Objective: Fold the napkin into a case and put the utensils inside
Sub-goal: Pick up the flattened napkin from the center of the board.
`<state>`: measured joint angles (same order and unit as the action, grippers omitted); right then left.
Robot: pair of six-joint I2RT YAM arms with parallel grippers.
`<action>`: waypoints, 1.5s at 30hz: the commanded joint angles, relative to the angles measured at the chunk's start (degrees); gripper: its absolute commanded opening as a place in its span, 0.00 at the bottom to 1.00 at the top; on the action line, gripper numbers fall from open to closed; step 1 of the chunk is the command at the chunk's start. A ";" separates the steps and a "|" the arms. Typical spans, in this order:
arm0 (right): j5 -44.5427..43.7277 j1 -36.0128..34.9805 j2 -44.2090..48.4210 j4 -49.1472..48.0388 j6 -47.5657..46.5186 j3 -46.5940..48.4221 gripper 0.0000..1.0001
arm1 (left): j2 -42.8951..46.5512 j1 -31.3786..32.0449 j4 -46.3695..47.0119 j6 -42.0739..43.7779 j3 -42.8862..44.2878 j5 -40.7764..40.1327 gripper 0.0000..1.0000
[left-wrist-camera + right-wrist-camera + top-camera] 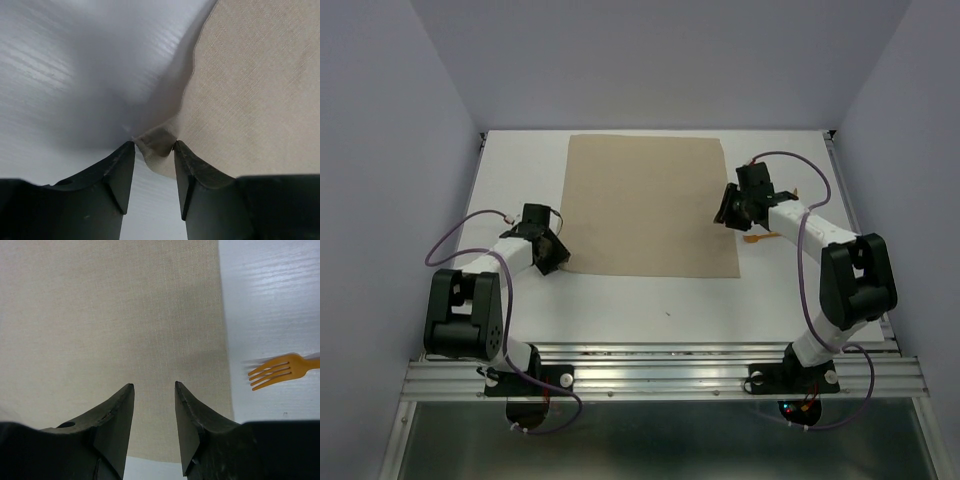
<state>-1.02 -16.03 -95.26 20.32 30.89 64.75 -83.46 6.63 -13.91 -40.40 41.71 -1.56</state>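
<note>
The tan napkin [650,200] lies flat and unfolded on the white table. My left gripper [556,258] is at its near-left corner. In the left wrist view the jaws [154,145] stand open, with that corner of the napkin [250,90] puckered up between the fingertips and touching both. My right gripper [725,215] hovers open over the napkin [125,315] just inside its right edge, with nothing between its jaws [154,385]. An orange fork [277,371] lies on the table right of the cloth. From above, the orange utensils [761,238] show only partly under the right arm.
The white table [620,300] is walled in by pale panels at the back and both sides. A metal rail [660,375] with the arm bases runs along the near edge. Purple cables [450,240] loop beside each arm.
</note>
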 commanded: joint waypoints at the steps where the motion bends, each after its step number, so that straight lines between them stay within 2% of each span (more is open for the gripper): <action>1: -0.30 -0.40 3.32 -0.98 0.22 -0.94 0.44 | -4.07 -0.31 1.69 -0.03 -0.85 -1.16 0.45; 4: -1.35 -0.40 4.73 0.16 0.13 -2.25 0.44 | -5.22 -0.31 1.78 0.41 -0.14 -1.16 0.25; 5: -1.70 -0.40 5.95 0.95 0.04 -3.65 0.44 | -5.39 -0.31 1.70 0.76 0.12 -0.90 0.10; 7: -2.67 -0.40 7.45 2.00 0.30 -5.24 0.45 | -5.22 -0.31 1.00 1.11 1.08 -0.72 0.00; 9: -3.20 -0.40 10.34 3.41 1.18 -8.31 0.53 | -4.70 -0.30 0.29 1.73 1.87 -0.46 0.00; 17: -5.84 -0.40 20.29 6.14 9.09 -20.00 0.54 | -0.30 -0.31 -3.93 3.75 4.08 0.16 0.00; 29: -0.92 -0.40 13.54 -3.78 15.34 -28.10 0.52 | 0.75 -0.31 -4.37 5.51 4.25 3.23 0.00; 42: 3.48 -0.40 10.27 -7.75 14.02 -27.40 0.39 | 0.76 -0.31 -3.84 5.60 3.99 4.73 0.00; 45: 2.96 -1.01 10.97 -7.57 13.58 -27.75 0.39 | 0.58 -0.31 -3.84 5.77 3.99 4.73 0.00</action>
<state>2.00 -16.21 -83.29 11.09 45.10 38.52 -84.55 6.37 -17.04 -35.77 44.14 2.68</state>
